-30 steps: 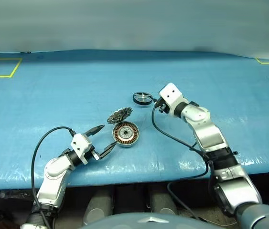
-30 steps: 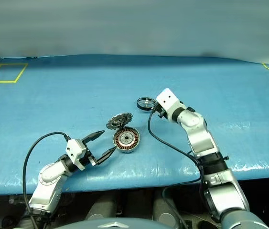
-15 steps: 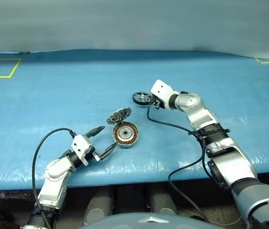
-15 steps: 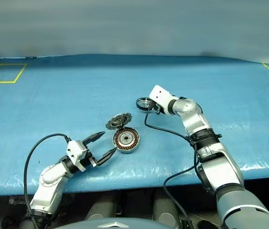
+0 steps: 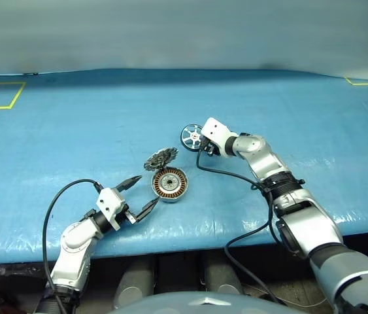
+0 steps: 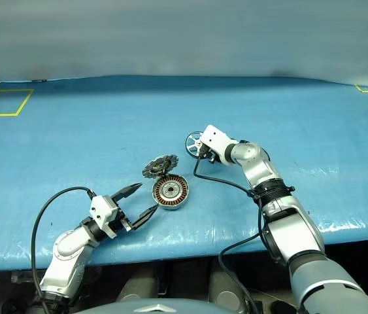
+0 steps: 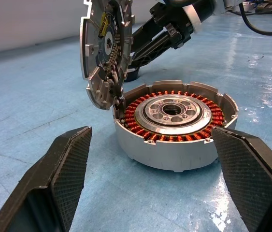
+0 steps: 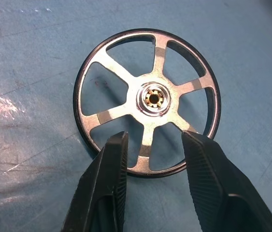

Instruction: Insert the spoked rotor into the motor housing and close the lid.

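Head view: I log the housing (image 5: 170, 184) on the blue table (image 5: 72, 131), lid (image 5: 161, 158) raised at its far-left rim, rotor (image 5: 191, 137) farther right. Left wrist: my left gripper (image 7: 150, 193), jaws wide, flanks the housing. Right wrist: my right gripper (image 8: 152, 145), jaws part-open, straddles the rotor's near rim; grip unconfirmed.

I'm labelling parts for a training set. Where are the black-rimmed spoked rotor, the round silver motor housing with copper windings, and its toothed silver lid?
spoked rotor (image 8: 156, 99): right wrist view, on the silver hub.
motor housing (image 7: 167, 145): left wrist view, on the outer silver wall.
lid (image 7: 97, 46): left wrist view, on the raised disc's inner face.
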Controlling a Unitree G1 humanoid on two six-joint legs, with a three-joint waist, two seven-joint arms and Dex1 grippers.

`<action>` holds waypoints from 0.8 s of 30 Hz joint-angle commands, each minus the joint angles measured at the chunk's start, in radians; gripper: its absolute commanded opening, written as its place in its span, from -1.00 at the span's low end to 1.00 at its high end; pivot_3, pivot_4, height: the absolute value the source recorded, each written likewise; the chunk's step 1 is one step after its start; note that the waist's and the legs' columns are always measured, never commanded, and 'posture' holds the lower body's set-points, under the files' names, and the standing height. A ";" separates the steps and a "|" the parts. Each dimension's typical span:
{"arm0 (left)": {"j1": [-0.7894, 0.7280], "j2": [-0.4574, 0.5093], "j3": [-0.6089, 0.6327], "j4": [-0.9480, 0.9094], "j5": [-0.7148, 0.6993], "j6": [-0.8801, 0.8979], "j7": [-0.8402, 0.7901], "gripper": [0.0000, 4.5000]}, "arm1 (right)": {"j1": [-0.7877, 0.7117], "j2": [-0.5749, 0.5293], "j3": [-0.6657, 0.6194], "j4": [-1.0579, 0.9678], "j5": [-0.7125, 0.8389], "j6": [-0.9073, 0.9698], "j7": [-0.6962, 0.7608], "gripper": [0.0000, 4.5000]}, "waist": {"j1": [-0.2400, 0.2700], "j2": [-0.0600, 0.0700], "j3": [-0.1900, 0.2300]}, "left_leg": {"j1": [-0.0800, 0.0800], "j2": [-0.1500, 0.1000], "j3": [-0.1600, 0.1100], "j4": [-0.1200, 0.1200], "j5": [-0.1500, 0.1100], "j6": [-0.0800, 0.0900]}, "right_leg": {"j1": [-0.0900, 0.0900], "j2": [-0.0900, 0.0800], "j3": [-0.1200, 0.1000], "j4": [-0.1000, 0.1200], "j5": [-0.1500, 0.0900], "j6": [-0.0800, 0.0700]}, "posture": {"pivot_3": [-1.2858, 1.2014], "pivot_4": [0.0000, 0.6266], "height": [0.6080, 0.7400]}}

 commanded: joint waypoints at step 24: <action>-0.014 -0.018 -0.013 -0.037 -0.091 0.020 -0.057 0.89 | 0.563 -0.005 -0.388 -0.978 0.358 0.399 -0.141 -0.99 | 0.016 0.001 0.000 | -0.002 0.000 0.000 0.000 0.000 0.000 | -0.002 -0.001 0.001 0.000 -0.003 0.005 | 0.03 -0.52 1.00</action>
